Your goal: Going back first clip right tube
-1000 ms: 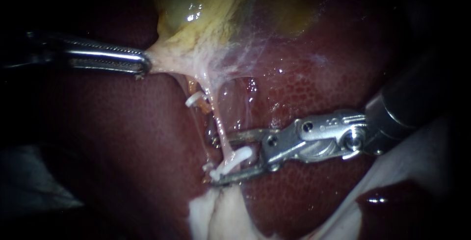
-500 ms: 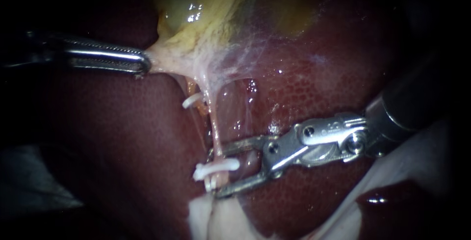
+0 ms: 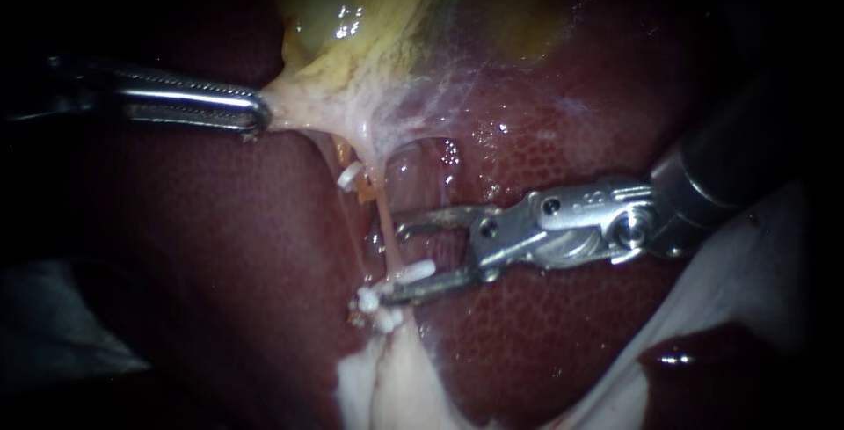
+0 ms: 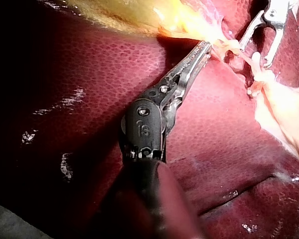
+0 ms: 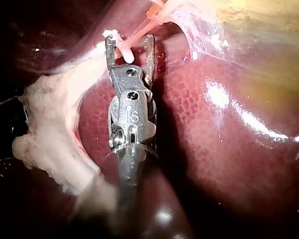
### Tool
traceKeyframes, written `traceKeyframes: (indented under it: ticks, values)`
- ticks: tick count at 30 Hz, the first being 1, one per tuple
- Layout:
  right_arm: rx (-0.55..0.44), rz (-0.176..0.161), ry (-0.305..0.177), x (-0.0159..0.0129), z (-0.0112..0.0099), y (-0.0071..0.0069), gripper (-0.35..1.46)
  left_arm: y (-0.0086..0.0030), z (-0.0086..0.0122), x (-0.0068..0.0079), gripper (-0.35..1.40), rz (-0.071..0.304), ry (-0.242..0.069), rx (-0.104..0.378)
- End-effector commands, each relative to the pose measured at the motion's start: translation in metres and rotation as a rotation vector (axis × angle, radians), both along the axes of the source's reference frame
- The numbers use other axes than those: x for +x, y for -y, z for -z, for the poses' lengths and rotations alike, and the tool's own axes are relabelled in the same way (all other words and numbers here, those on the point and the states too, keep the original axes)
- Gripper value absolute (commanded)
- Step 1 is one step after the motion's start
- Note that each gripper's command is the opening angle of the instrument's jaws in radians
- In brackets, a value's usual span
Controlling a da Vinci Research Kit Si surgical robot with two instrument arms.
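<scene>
— One thing differs from the earlier picture, or more?
— Only the small ones. The liver, the gallbladder and my left instrument lie as before. My right instrument now stands higher along the right tube. Half a second ago the clip lay in the middle between its jaws; now the clip is against the lower jaw only. The clip was level then, and now it is tilted.
— Please count each thing.
— One liver, one gallbladder, two instruments, one lump of pale tissue, two tubes, at least three white clips. The left tube is thin and faint. One clip sits higher, close under the gallbladder; which tube it holds I cannot tell.
— How do the jaws stand?
— The left jaws are clamped on the pale lower edge of the gallbladder, which is drawn out to a point there. The right jaws stand apart, the right tube passes between them, and they grip nothing.
— How does the task's clip look?
— It is a short white bar lying across the lower end of the right tube, just above the pale tissue. Its end toward the right instrument is raised, and the other end looks knobby.
</scene>
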State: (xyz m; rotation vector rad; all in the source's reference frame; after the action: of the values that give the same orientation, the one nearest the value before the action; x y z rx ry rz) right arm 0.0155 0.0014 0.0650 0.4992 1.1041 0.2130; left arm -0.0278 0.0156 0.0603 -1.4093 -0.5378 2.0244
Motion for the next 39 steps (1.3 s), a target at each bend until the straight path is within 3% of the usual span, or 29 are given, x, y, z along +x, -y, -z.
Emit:
traceKeyframes:
  ticks: [1,4,11,17,24,28,39]
  values:
    - [-0.02,0.014,0.004,-0.0003,0.0003,-0.0001,0.5,0.0,0.0,0.0001,-0.35,0.0,-0.001,0.0]
    - [-0.089,0.03,0.02,-0.0015,0.0011,-0.0003,0.5,0.0,0.0,0.0001,-0.35,0.0,-0.001,0.0]
    - [-0.202,-0.015,0.053,-0.0054,0.0048,-0.0014,0.5,0.0,0.0,0.0002,-0.35,0.0,0.0,0.0]
    - [-0.207,-0.032,0.068,-0.0085,0.0074,-0.0023,0.5,0.0,-0.0001,0.0002,-0.35,-0.001,0.0,0.0]
    - [-0.195,-0.017,0.058,-0.0096,0.0074,-0.0023,0.5,0.0,-0.0007,0.0,-0.35,-0.002,-0.004,-0.002]
    - [-0.171,0.02,0.028,-0.0098,0.0074,-0.0023,0.5,0.0003,-0.0023,-0.0005,-0.35,-0.006,-0.017,-0.007]
    - [-0.167,0.03,0.021,-0.0103,0.0074,-0.0022,0.5,0.0005,-0.0067,-0.0029,-0.35,-0.033,-0.035,-0.012]
